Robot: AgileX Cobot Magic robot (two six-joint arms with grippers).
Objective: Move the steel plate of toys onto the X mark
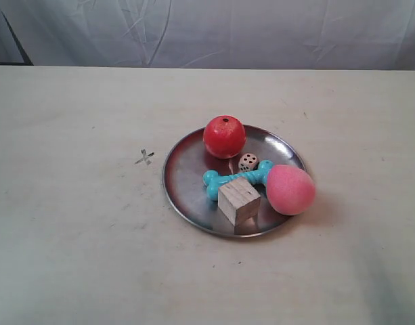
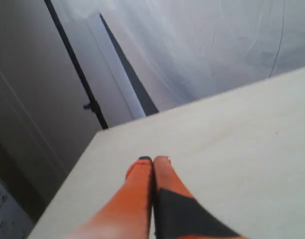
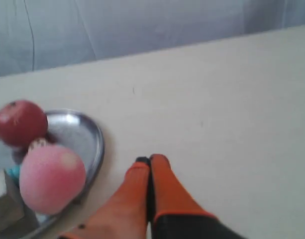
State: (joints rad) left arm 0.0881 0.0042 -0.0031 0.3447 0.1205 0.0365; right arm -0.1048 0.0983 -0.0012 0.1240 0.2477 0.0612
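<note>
Exterior view
Steel plate (image 1: 177,169): is being carried flat by the table (image 1: 72,257), right of the view's centre.
X mark (image 1: 145,158): is being left uncovered on the table, just beside the plate's rim at the view's left and apart from it.
Contents: 5 pieces are being carried in the plate. The red ball (image 1: 224,136) is at the far rim, the die (image 1: 248,162) is just beside the teal bone (image 1: 221,181), the wooden cube (image 1: 238,200) is nearer the camera against the bone, and the pink ball (image 1: 290,189) is at the rim on the view's right.

Left wrist view
Left gripper (image 2: 153,160): the jaws are being held pressed together with nothing between them, over bare table near its corner.

Right wrist view
Right gripper (image 3: 150,160): the jaws are being held together, gripping nothing, near the plate's rim beside the pink ball and apart from both.
</note>
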